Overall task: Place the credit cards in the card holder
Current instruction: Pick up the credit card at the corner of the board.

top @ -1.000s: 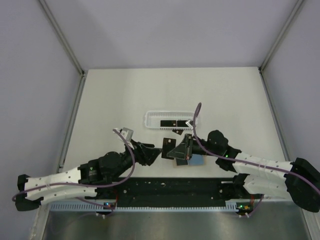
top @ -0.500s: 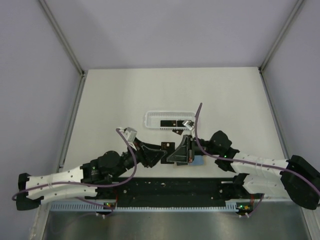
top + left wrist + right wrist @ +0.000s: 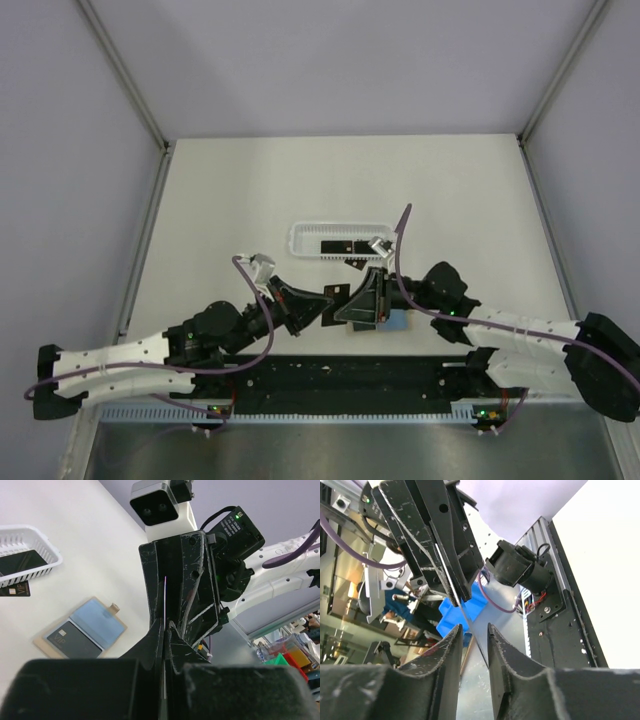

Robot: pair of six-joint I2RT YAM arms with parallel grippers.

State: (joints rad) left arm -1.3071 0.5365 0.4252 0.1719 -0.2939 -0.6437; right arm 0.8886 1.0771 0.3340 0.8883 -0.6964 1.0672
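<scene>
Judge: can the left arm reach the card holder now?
Probably not yet: the right gripper stands before the card holder, and the left gripper has its jaws shut on a credit card.

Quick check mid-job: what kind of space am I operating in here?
Probably an enclosed lab robot cell: plain panel walls, metal frame posts, a white tabletop, and what look like storage bins beyond.

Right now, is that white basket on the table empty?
No, a black card lies inside the white basket, plain in the top view.
</scene>
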